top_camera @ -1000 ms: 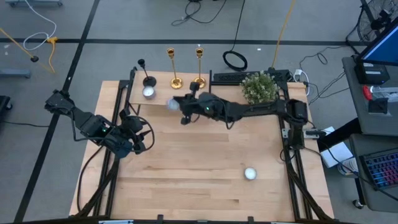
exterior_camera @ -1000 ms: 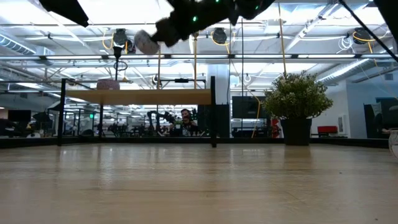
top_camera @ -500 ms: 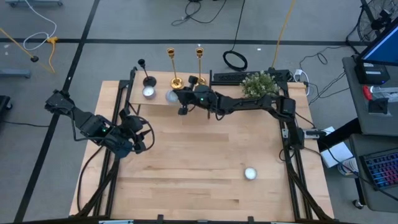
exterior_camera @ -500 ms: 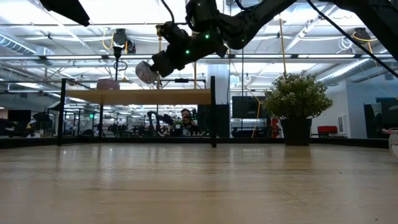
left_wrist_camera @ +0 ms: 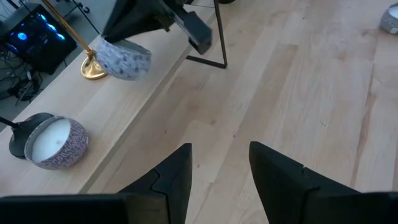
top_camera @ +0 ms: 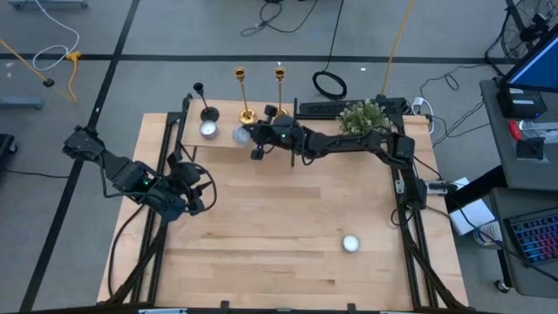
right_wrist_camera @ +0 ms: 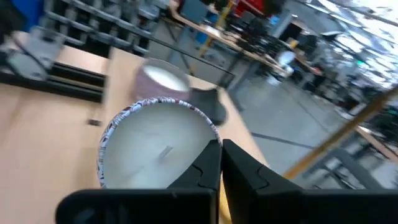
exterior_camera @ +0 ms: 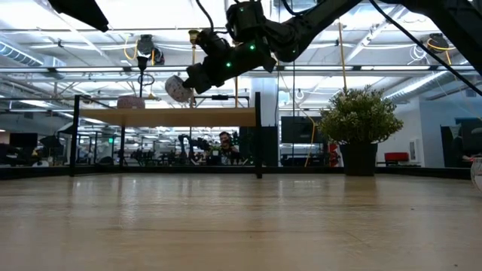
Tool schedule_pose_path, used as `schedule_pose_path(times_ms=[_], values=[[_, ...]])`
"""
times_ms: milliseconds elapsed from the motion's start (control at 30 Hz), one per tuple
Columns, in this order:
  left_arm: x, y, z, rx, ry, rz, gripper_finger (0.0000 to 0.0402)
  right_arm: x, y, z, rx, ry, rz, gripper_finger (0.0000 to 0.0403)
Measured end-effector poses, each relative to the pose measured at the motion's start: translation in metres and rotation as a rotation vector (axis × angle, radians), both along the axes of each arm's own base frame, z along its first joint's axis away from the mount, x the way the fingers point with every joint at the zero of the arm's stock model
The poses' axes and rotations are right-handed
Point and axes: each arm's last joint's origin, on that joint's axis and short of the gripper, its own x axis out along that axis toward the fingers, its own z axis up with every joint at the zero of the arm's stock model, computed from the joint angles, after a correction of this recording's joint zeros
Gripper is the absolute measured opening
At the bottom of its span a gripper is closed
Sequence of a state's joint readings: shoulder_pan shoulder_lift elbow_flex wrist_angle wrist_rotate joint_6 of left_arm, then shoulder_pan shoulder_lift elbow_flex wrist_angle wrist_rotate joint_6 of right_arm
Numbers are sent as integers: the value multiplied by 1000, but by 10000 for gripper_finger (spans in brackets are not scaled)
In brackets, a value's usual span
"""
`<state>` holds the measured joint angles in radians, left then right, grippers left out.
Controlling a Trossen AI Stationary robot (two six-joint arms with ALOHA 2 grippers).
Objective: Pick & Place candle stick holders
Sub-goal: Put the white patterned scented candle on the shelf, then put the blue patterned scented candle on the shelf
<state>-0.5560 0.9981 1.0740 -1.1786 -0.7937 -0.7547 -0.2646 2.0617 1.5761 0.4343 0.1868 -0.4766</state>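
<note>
Two gold candle stick holders [top_camera: 242,94] [top_camera: 280,92] and a black one [top_camera: 203,100] stand on their round bases on a raised wooden shelf [top_camera: 222,139] at the table's far left. My right gripper [top_camera: 248,135] is shut on a white patterned candle jar [top_camera: 238,134], which hangs just above the shelf beside the left gold holder's base [left_wrist_camera: 93,68]. A second candle jar [left_wrist_camera: 55,144] sits on the shelf next to the black holder. My left gripper [left_wrist_camera: 219,149] waits open near the table's left edge, holding nothing. My right gripper has the candle jar by its rim [right_wrist_camera: 210,138], on the side toward the gripper. The fingers lie about level and come from the table's right. The jar [exterior_camera: 178,88] is lifted clear of the shelf and tilted.
A bushy green plant [top_camera: 362,122] in a dark pot stands at the far right. A third candle jar [top_camera: 350,243] lies on the table toward the near right. The shelf's black posts [exterior_camera: 258,135] rise from the table.
My right gripper has carried the candle jar toward the table's far edge and down, to just above the shelf between the shelf's candle jar and the gold holder. It has stayed shut on the jar and has hardly moved in the last half second.
</note>
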Motion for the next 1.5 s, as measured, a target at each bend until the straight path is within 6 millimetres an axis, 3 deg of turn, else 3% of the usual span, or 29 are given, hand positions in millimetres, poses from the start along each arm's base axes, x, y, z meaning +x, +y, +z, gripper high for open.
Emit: schedule_pose_path(times_ms=[900, 1500], values=[[0, 0, 0, -9, 1, 0, 163, -4, -8, -7, 92, 41, 25, 10], [0, 0, 0, -13, -1, 3, 163, -4, -9, -4, 89, 23, 21, 124]])
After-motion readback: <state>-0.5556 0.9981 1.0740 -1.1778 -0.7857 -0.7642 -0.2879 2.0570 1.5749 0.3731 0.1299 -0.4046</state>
